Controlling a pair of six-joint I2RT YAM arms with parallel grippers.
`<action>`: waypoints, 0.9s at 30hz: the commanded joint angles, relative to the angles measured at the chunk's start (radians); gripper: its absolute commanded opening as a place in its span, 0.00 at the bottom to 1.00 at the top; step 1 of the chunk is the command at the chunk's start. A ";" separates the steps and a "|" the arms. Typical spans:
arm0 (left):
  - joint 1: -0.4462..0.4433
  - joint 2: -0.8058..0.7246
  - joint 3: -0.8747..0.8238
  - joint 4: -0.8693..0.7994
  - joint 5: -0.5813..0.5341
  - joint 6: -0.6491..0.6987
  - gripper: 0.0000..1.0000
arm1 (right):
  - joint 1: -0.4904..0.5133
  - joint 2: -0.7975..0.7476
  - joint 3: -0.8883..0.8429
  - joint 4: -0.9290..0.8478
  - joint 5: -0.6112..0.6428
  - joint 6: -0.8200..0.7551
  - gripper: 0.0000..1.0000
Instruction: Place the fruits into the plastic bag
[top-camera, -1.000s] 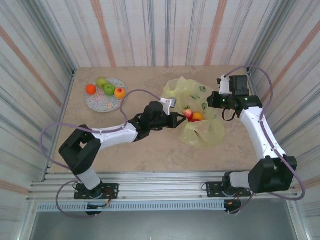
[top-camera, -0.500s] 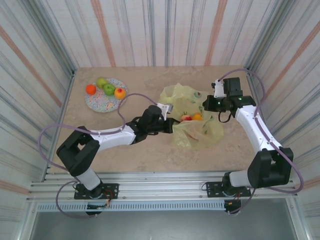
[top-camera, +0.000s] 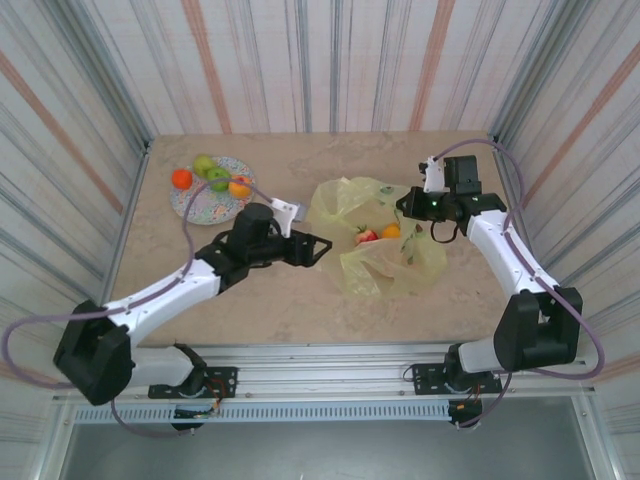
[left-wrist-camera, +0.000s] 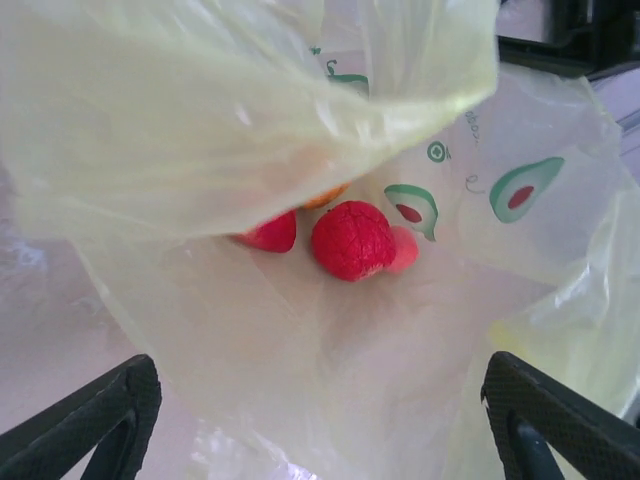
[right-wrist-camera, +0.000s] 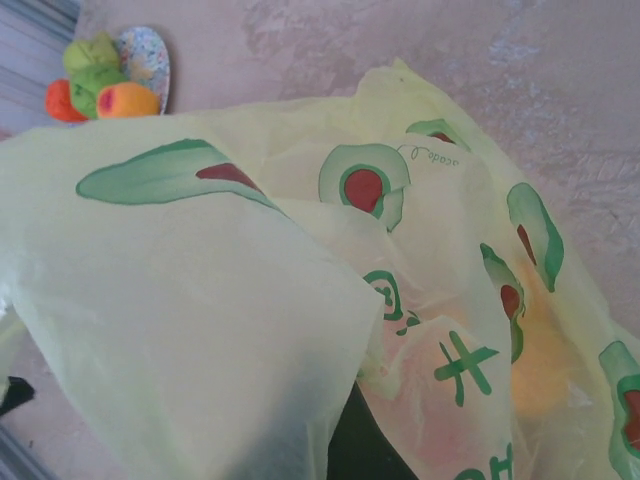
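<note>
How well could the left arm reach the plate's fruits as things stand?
Probably yes: the left gripper is open and empty outside the bag, with bare table between it and those fruits.

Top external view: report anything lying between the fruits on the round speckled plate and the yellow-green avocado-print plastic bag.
No loose object lies on the tan table between the four small glossy fruits and the translucent yellow-green plastic bag. Only the left arm's own wrist and purple cable cross that stretch.

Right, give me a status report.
Left gripper open, empty, at plastic bag mouth. Right gripper shut on bag rim. Red fruit in bag; four fruits on plate. Nothing in the way.
</note>
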 joint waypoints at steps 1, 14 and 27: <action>0.057 -0.091 -0.002 -0.123 0.084 0.108 0.90 | 0.008 0.019 -0.013 0.032 -0.028 0.022 0.00; 0.484 0.032 0.173 -0.261 -0.275 -0.041 0.91 | 0.008 0.039 -0.020 0.084 -0.065 0.024 0.00; 0.785 0.518 0.557 -0.318 -0.403 -0.021 0.89 | -0.022 0.102 -0.019 0.123 -0.153 0.011 0.00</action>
